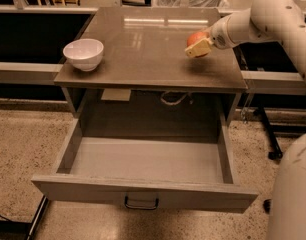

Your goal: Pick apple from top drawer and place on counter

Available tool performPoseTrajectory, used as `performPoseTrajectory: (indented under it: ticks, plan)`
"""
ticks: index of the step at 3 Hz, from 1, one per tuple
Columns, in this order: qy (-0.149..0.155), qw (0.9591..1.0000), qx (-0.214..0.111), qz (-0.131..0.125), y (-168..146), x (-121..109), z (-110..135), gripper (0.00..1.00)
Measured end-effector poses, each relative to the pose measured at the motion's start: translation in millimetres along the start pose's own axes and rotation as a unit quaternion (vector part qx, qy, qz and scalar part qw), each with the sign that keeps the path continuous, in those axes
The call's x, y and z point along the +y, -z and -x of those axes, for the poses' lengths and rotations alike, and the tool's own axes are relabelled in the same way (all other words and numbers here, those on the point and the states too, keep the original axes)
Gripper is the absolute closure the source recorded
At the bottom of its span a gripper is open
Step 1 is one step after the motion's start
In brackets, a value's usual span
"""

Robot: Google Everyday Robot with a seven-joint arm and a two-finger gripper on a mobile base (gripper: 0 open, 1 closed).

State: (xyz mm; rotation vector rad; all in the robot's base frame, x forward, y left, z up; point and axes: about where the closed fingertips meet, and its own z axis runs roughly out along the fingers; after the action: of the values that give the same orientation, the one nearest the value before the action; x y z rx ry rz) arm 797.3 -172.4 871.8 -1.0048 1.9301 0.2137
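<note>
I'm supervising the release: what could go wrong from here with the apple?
1. The pincer holds the apple above the counter near its right edge; being round, on a glossy top, it may roll off once released.
2. The top drawer stands open below the front edge, so a forward roll could drop it back in.

High front view down on drawer (93, 191), counter (148, 54); claw (199, 47) upper right
</note>
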Motion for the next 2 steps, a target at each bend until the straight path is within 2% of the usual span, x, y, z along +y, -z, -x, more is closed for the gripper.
performPoseTrajectory:
  ticks: [1, 2]
  plan:
    - [-0.004, 1.0, 0.003, 0.001, -21.8, -0.4, -2.8, 0.58]
    - [-0.004, 1.0, 0.003, 0.001, -25.8, -0.2, -3.3, 0.34]
